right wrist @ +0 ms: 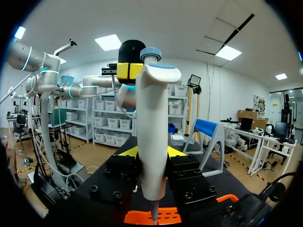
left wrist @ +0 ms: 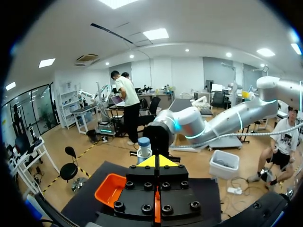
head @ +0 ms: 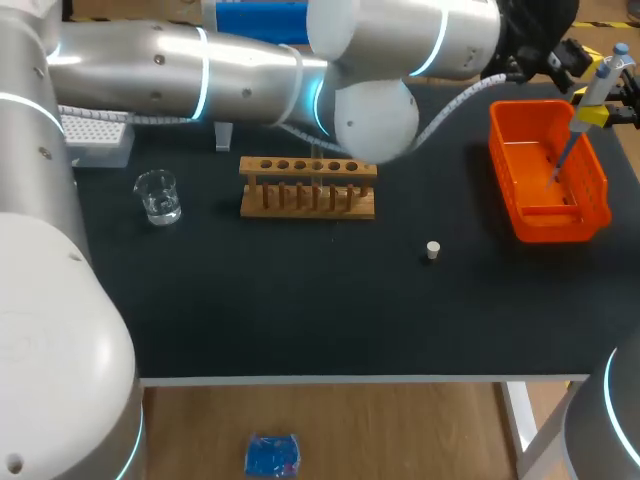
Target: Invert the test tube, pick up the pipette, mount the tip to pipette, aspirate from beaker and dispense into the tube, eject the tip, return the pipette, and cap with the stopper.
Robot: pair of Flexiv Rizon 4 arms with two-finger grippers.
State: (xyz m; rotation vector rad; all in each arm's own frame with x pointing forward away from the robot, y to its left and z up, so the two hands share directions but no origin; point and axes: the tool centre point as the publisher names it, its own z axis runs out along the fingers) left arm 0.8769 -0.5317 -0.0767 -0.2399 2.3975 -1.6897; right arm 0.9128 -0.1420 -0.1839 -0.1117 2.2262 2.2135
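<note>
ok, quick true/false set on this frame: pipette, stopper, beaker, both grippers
1. The right gripper holds the pipette above the orange bin. True.
2. The stopper sits in the wooden rack. False: it stands on the table, apart from the rack.
3. The beaker is on the left arm's side of the rack. True.
4. The left gripper is wide open. False: its tips are together, close to the pipette's top.
</note>
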